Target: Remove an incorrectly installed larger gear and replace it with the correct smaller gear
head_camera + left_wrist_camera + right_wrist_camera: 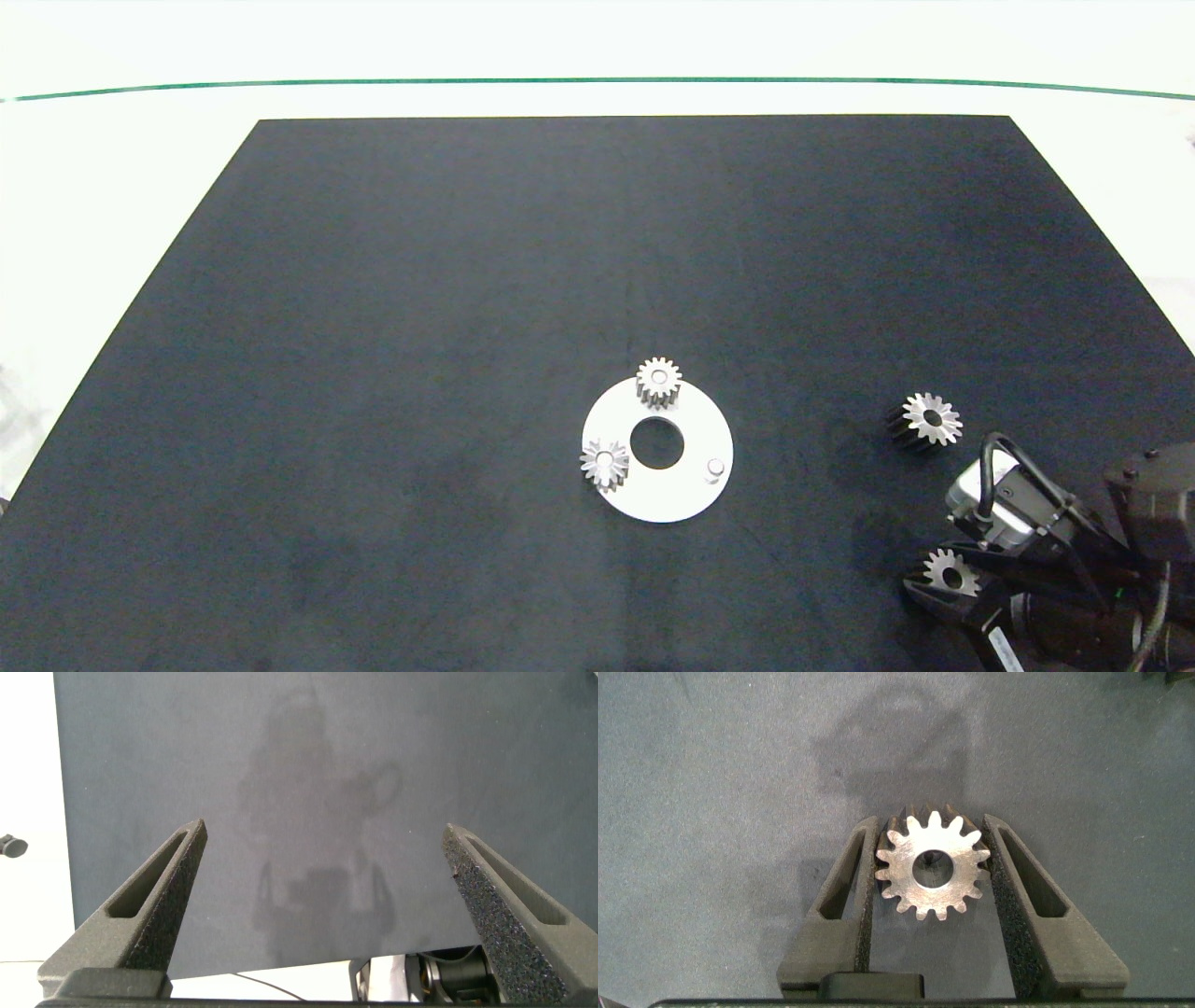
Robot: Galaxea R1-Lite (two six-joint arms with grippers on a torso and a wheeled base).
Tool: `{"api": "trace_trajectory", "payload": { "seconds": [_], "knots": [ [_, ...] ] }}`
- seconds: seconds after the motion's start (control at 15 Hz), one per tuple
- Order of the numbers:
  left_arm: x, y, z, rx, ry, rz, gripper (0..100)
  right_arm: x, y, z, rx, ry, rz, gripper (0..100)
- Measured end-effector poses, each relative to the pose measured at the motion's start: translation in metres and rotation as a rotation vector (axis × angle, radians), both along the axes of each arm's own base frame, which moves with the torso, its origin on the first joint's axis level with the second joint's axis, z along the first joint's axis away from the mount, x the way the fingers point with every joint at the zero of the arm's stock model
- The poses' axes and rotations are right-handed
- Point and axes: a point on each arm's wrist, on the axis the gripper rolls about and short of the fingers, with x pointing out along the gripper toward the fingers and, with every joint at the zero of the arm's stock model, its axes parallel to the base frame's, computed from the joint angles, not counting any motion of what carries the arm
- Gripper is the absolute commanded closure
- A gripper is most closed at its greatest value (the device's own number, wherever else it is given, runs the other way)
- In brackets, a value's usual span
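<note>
On the mat's (467, 280) left side nothing shows of the left gripper (322, 873) in the head view; its wrist view shows it over bare mat, fingers spread wide, holding nothing. Near the centre lies a white disc (686, 490) with a round middle hole. Two small gears sit on it, one (658, 381) at 12 o'clock and one (605, 463) at about 8 o'clock, and a bare peg (715, 467) stands at about 4 o'clock. Right of the disc, well apart, the larger gear (927, 420) lies on the mat, its flat starburst face turned up and its dark side showing. At about 4 o'clock of the disc, near the mat's front right corner, the right gripper (932, 868) is closed on the smaller gear (931, 865). That gear lies flat, face up, axis vertical, silvery, with blunt teeth and a wide centre hole. It sits between the two pads, teeth touching both, near the fingertips.
</note>
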Motion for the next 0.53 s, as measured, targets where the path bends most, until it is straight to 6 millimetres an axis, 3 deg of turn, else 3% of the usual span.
{"api": "trace_trajectory", "payload": {
  "seconds": [0.33,0.53],
  "knots": [
    [-0.001,0.000,-0.001,0.004,0.009,-0.009,0,0.000,0.000,0.005,0.009,-0.018,-0.001,78],
    [-0.002,0.000,0.000,0.014,0.002,-0.035,0,0.005,0.003,0.020,0.034,-0.068,0.001,78]
  ]
}}
